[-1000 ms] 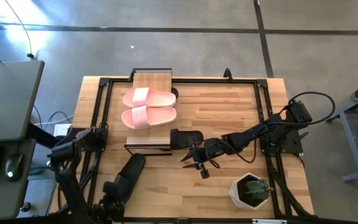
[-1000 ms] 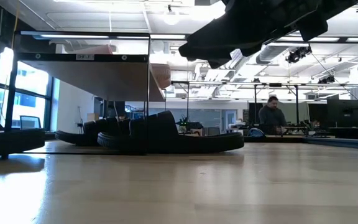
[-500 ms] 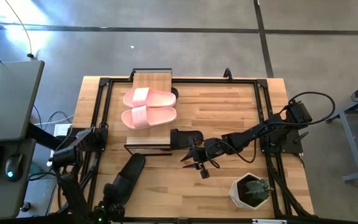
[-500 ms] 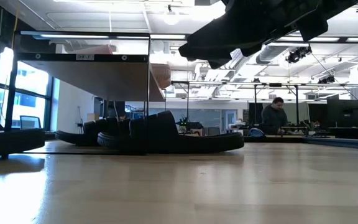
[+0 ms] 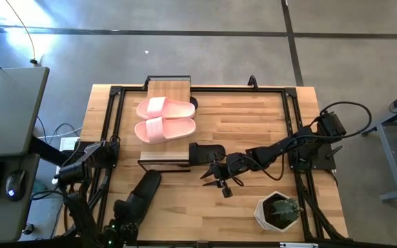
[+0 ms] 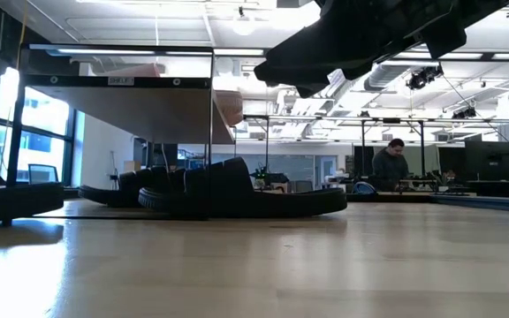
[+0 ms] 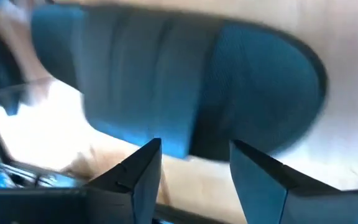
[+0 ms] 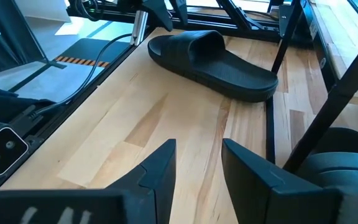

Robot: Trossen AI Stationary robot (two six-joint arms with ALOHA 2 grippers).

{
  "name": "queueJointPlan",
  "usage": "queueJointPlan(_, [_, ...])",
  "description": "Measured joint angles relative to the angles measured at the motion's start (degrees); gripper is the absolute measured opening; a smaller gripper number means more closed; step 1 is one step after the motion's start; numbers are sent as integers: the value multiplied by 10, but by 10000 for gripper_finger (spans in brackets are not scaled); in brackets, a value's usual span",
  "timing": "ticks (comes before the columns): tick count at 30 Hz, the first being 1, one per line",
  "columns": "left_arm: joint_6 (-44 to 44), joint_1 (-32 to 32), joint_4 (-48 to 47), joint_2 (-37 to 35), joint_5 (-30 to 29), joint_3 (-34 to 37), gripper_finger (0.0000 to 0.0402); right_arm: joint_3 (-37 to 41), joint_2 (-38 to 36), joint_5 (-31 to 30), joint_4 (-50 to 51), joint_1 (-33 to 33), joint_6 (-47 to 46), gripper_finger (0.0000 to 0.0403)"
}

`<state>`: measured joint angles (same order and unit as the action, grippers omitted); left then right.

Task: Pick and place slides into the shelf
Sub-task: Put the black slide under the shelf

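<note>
- The left gripper [image 7: 191, 171], a dark two-finger pincer low at the table's near left corner, has its fingers parted with bare wood between the tips; it grips nothing
- Just ahead of those tips lies a matte black open-toe slide sandal [image 5: 142, 194], flat on the tabletop and free of the pincer, close to the black table frame [image 5: 105, 172]
- The right gripper [image 5: 220, 180] hangs over mid-table, fingers apart and empty, open light plank wood beyond them
- Beside it, toward the rack, another black slide [image 5: 206, 152] pokes out at the rack's edge
- The small black-framed shelf with pale wooden plank top [image 5: 169, 89] carries the pale pink pair of slides [image 5: 164, 119] side by side on top
- In the low view, black slides [image 6: 237, 194] sit under the plank, their count hard to make out
- A white hexagonal pot with a green plant [image 5: 279, 211] stands in front and to the right of the right pincer, near the table's front edge
</note>
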<state>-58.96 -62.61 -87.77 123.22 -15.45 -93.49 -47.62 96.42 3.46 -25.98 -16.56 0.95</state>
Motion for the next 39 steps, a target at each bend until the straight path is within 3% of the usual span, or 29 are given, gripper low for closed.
queueJointPlan(4, [11, 0, 11, 0, -51, 0, 165, 0, 0, 0, 0, 0, -1, 118])
queueJointPlan(25, [41, 11, 22, 26, -93, 43, 159, 0, 0, 0, 3, 0, 6, 118])
queueJointPlan(39, [-45, 11, -24, 69, -113, 42, 158, 0, 0, -3, 5, 0, 4, 118])
